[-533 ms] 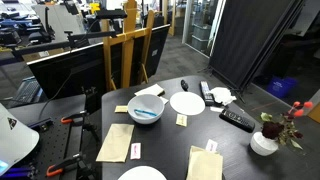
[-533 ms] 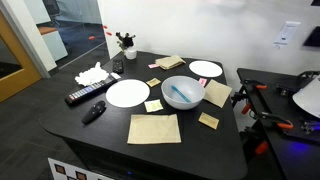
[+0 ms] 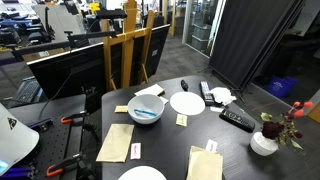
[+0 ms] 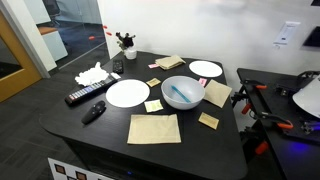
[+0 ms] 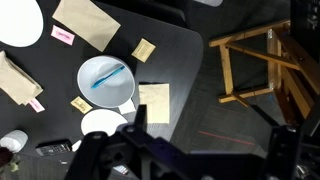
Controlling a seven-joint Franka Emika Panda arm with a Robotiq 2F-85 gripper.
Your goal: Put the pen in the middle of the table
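Inside the white bowl (image 5: 86,90), near the middle of the dark counter (image 5: 175,70): the pen (image 5: 108,75), blue and thin, lying slantwise on the bowl's floor in the wrist view, ends toward 2 and 8 o'clock, fully within the rim. Visible also as a blue streak in that bowl in both exterior views, pen (image 4: 178,93) and pen (image 3: 147,111) alike touched by nothing but the dish. Around the bowl in the wrist view: a white plate (image 5: 100,124) just beside it at 6 o'clock, a tan napkin (image 5: 153,102) at 4 o'clock, a yellow note (image 5: 143,48) at 1 o'clock, a second napkin (image 5: 90,20) at 12 o'clock, a second plate (image 5: 20,20) at 10 o'clock, cut by the frame. Off the counter at 3 o'clock, a wooden easel (image 5: 255,65) on grey floor. In an exterior view, a black remote (image 4: 85,96) at 9 o'clock from the bowl and well apart from it, near crumpled white paper (image 4: 90,73), with a flower vase (image 4: 123,45) toward the far edge at about 11 o'clock. Along the bottom of the wrist view, the jaws: dark, blurred shapes hanging well above the counter, apart from pen and bowl alike. Released or clenched: released, fully open.
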